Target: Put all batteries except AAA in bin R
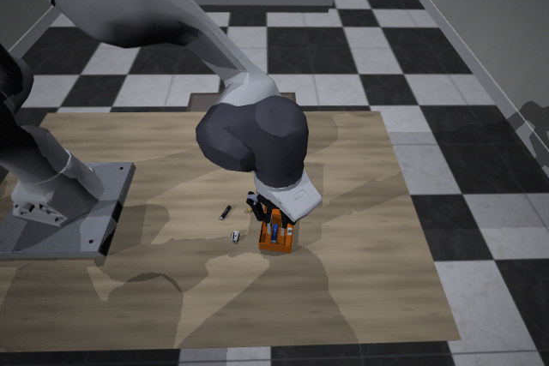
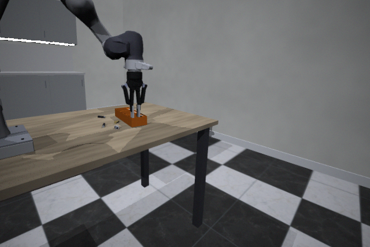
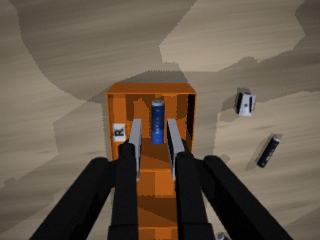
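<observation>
Gripper (image 1: 275, 231) (image 2: 135, 116) (image 3: 154, 130) fingers stand a little apart, pinching nothing; between and beyond them, toward twelve in the wrist view, the smooth blue battery (image 1: 274, 233) (image 3: 158, 122) lies inside the glossy orange bin marked R (image 1: 275, 248) (image 2: 139, 122) (image 3: 152, 88). I judge it delivered. At three, a black cylinder (image 1: 225, 212) (image 2: 101, 116) (image 3: 268, 151) remains, type unreadable to me; withdrawing is left.

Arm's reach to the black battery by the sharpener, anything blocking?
Probably reachable: the black battery lies uncovered beside the orange bin. The gripper should first rise clear of the bin walls.
</observation>
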Controlling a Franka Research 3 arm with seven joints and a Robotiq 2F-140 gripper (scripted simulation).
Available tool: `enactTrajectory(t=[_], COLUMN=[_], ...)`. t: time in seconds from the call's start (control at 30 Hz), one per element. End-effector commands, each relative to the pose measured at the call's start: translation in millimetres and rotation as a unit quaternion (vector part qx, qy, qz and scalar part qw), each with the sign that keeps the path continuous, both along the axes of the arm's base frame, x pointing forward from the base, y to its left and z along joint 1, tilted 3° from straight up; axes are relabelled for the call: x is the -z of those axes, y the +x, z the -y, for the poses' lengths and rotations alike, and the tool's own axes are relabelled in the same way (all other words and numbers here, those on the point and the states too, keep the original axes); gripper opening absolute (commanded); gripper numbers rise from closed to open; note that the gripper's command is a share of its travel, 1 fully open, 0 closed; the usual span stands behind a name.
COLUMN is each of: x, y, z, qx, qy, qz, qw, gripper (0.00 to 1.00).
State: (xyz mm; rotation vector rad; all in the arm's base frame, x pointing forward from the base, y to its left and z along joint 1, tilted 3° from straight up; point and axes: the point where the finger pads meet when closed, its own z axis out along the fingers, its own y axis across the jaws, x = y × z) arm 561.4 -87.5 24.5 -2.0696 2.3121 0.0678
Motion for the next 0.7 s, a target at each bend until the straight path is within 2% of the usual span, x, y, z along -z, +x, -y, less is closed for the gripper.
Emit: enactTrajectory(t=[0.0, 0.23, 0.37, 0.67], x=[-2.2, -10.8, -30.8, -32.2], y=[-2.8, -2.7, -2.5, -2.5], z=[0, 1, 2, 2], qx=[0.002, 0.002, 0.002, 0.002], qy=[0.0, 0.0, 0.0, 0.0], qz=[-0.005, -0.005, -0.005, -0.005], qw=[1.0, 1.0, 1.0, 1.0], gripper=[0.17, 0.17, 0.17, 0.17])
